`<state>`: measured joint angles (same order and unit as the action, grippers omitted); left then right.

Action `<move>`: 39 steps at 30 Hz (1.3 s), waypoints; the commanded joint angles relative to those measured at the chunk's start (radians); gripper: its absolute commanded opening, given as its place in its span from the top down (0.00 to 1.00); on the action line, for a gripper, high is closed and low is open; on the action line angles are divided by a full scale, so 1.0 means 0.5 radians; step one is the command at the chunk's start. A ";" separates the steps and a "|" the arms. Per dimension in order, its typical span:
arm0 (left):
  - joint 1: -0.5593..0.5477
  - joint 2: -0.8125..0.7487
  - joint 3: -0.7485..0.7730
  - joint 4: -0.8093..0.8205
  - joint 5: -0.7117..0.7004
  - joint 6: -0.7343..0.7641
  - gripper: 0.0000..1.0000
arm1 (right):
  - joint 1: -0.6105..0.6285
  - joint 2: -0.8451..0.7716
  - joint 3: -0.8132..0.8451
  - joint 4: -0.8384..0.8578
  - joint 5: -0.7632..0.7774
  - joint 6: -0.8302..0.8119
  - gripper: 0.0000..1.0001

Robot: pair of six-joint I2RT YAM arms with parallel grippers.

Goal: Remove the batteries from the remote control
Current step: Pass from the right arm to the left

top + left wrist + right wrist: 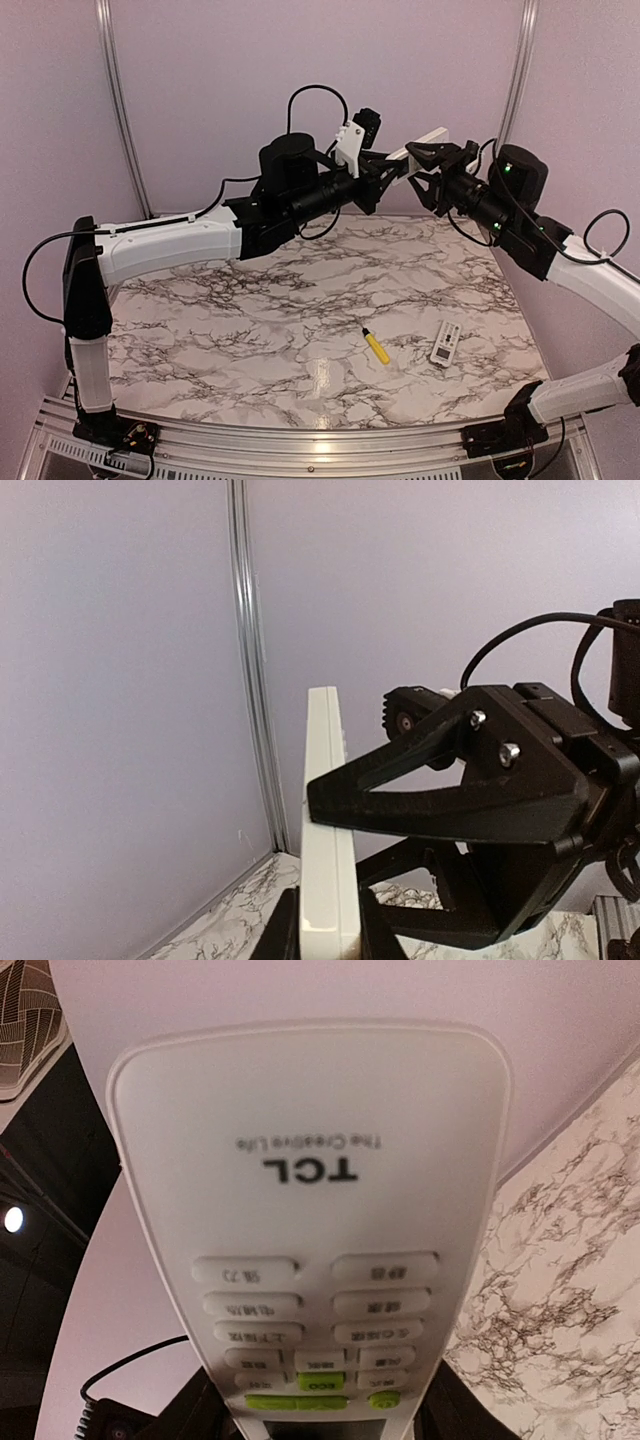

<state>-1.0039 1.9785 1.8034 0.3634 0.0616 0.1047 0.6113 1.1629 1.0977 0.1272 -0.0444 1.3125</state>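
The white TCL remote (424, 141) is held up in the air at the back, between both grippers. My left gripper (390, 163) is shut on one end; in the left wrist view the remote (324, 810) stands edge-on between its jaws (325, 938). My right gripper (427, 165) is shut on the other end. One of its black fingers (450, 798) crosses the remote's edge. In the right wrist view the remote's button face (310, 1210) fills the frame above the right gripper (320, 1428). No batteries show in any view.
A yellow pen-like object (376, 346) lies on the marble table (250, 320) right of centre. A small flat whitish-grey piece (445, 343) lies just to its right. Purple walls and metal corner posts (119, 100) enclose the back.
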 commanded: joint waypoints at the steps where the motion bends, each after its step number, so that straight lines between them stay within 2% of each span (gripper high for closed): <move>1: -0.005 0.040 0.050 0.041 0.030 0.000 0.94 | 0.044 -0.041 0.078 0.094 0.000 0.008 0.73; 2: -0.005 0.027 0.039 0.040 0.029 0.012 0.99 | 0.043 -0.046 0.074 0.092 0.000 0.002 0.72; 4: -0.008 -0.005 0.002 0.037 0.022 0.044 1.00 | 0.044 -0.053 0.064 0.083 -0.003 -0.007 0.62; 6: -0.008 -0.052 -0.051 0.037 0.009 0.103 1.00 | 0.044 -0.056 0.065 0.035 -0.016 -0.016 0.44; 7: -0.008 -0.093 -0.081 0.036 0.000 0.133 1.00 | 0.044 -0.059 0.069 0.002 -0.031 -0.024 0.31; 8: -0.008 -0.124 -0.115 0.029 -0.004 0.177 1.00 | 0.044 -0.066 0.080 -0.054 -0.039 -0.039 0.13; 9: -0.008 -0.164 -0.150 0.018 -0.003 0.219 1.00 | 0.042 -0.076 0.094 -0.109 -0.046 -0.070 0.03; 13: -0.008 -0.340 -0.333 -0.030 0.005 0.390 1.00 | -0.052 -0.111 0.179 -0.398 -0.161 -0.290 0.01; 20: -0.008 -0.660 -0.647 -0.101 0.039 0.670 1.00 | -0.515 -0.083 0.183 -0.582 -1.034 -0.430 0.01; 23: -0.008 -0.739 -0.713 -0.201 0.014 0.881 1.00 | -0.596 0.032 0.302 -0.823 -1.231 -0.514 0.01; 27: -0.016 -0.772 -0.726 -0.381 -0.078 1.170 1.00 | -0.603 0.130 0.321 -0.793 -1.509 -0.418 0.01; 32: -0.041 -0.777 -0.750 -0.520 -0.272 1.471 1.00 | -0.601 0.166 0.398 -0.696 -1.646 -0.282 0.01; 39: -0.057 -0.825 -0.842 -0.495 -0.353 1.601 1.00 | -0.603 0.199 0.438 -0.726 -1.692 -0.224 0.04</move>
<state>-1.0191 1.6039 1.3914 0.1276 -0.0776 0.8257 0.3092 1.2575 1.2804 -0.2390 -0.8433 1.1679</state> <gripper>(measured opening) 0.167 0.980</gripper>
